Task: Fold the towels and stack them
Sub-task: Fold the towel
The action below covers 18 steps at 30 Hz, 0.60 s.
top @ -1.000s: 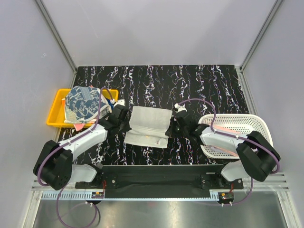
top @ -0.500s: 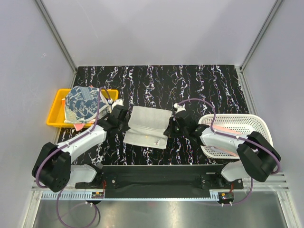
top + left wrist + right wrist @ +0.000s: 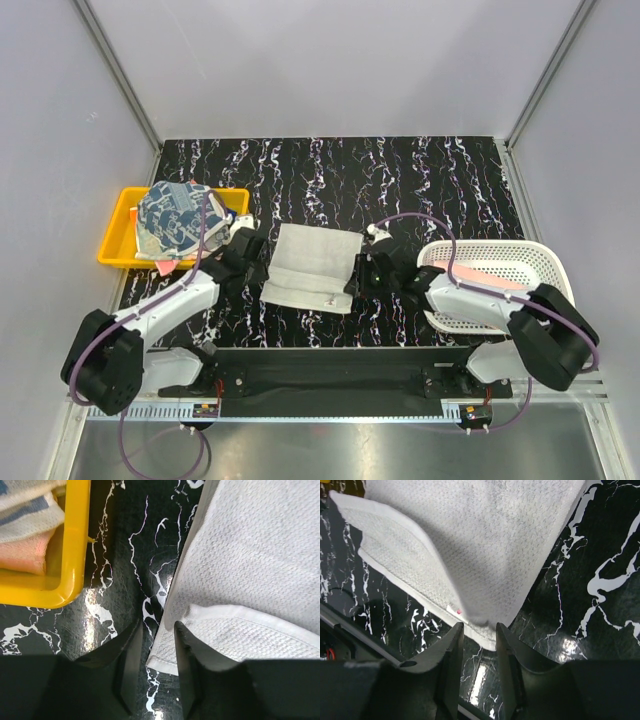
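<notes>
Grey-walled booth, black marbled table (image 3: 420, 180). At centre, folded whitish towel (image 3: 315, 265), flat between left gripper (image 3: 156, 625) and right gripper (image 3: 479, 626); both narrowly parted, gripping nothing, towel edges at their tips. Left, patterned towels (image 3: 175, 220) in yellow tray (image 3: 118, 245).

The left arm (image 3: 175, 298) and the right arm (image 3: 475, 300) have white shells and bulky black joints. A thin purple cable (image 3: 415, 213) follows each, rising from the black base rail (image 3: 330, 375). Farthest from that rail, the left end effector (image 3: 155, 630) and the right end effector (image 3: 479, 627) have dark, matte, slightly curved fingers.
</notes>
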Tool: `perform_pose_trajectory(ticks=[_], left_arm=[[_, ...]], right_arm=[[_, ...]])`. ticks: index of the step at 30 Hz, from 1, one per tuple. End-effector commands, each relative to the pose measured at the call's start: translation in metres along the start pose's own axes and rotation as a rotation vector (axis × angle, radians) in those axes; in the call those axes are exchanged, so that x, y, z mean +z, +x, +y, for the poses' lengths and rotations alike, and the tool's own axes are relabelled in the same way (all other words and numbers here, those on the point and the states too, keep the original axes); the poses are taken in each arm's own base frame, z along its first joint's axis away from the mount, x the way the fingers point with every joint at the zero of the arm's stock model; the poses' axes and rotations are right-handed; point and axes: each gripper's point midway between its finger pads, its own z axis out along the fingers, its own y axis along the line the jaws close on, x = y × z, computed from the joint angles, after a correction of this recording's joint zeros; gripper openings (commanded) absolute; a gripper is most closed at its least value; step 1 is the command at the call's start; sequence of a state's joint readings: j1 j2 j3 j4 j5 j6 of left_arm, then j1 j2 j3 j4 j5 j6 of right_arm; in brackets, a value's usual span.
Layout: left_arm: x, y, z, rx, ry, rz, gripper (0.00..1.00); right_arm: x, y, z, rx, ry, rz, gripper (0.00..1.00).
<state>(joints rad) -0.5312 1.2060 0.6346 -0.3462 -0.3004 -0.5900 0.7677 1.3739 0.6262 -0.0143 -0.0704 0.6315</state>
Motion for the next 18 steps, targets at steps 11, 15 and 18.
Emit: perform_pose_trajectory(ticks=[11, 15, 18], left_arm=[[0.013, -0.066, -0.044, 0.064, 0.032, -0.080, 0.41], [0.035, -0.066, -0.058, 0.096, 0.045, -0.049, 0.41], [0.049, -0.059, -0.063, 0.110, 0.041, -0.004, 0.40]], right_arm=[[-0.015, -0.040, 0.000, 0.007, 0.126, -0.120, 0.39], [0.002, -0.050, 0.000, 0.019, 0.163, -0.127, 0.38], [0.014, -0.047, 0.001, 0.023, 0.169, -0.092, 0.34]])
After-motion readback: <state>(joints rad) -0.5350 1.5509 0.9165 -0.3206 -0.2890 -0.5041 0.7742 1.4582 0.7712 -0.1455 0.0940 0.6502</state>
